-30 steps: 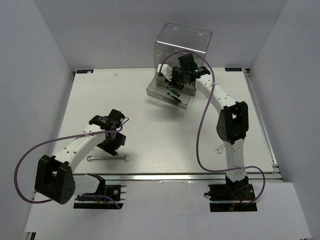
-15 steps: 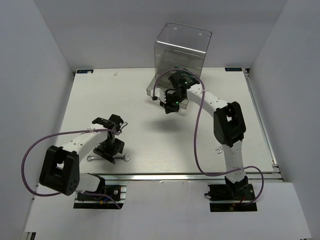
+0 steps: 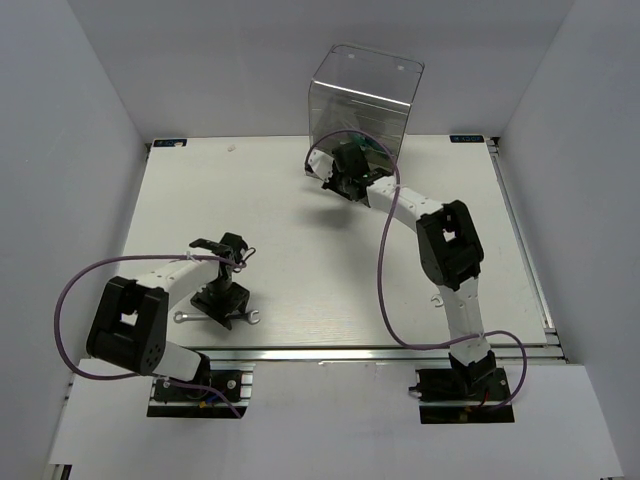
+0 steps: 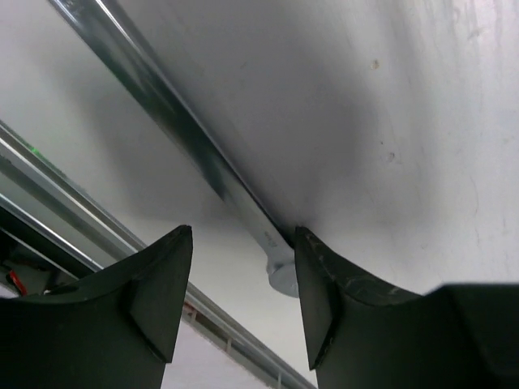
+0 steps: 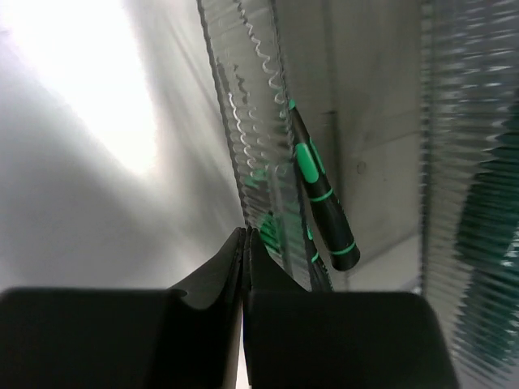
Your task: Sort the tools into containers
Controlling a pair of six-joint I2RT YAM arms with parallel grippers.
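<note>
A slim silver wrench (image 3: pixel 253 318) lies near the table's front edge. My left gripper (image 3: pixel 222 304) is over its right part. In the left wrist view the wrench (image 4: pixel 199 158) runs between my open fingers, its end beside the right pad (image 4: pixel 320 300); left gripper (image 4: pixel 243 304). My right gripper (image 3: pixel 333 181) is shut and empty, its tips (image 5: pixel 246 243) against the ribbed front of a clear drawer (image 5: pixel 243 121) of the cabinet (image 3: pixel 365 95). A green-and-black screwdriver (image 5: pixel 320 198) lies inside that drawer; others show blurred behind the plastic.
A second silver wrench (image 3: pixel 438 298) lies on the table beside the right arm's base link. A metal rail (image 3: pixel 380 352) runs along the table's front edge, close to the left gripper. White walls enclose the table on three sides.
The drawer, pulled out a second ago, has slid back toward the cabinet with my right gripper against its front. My left gripper has come down over the wrench.
</note>
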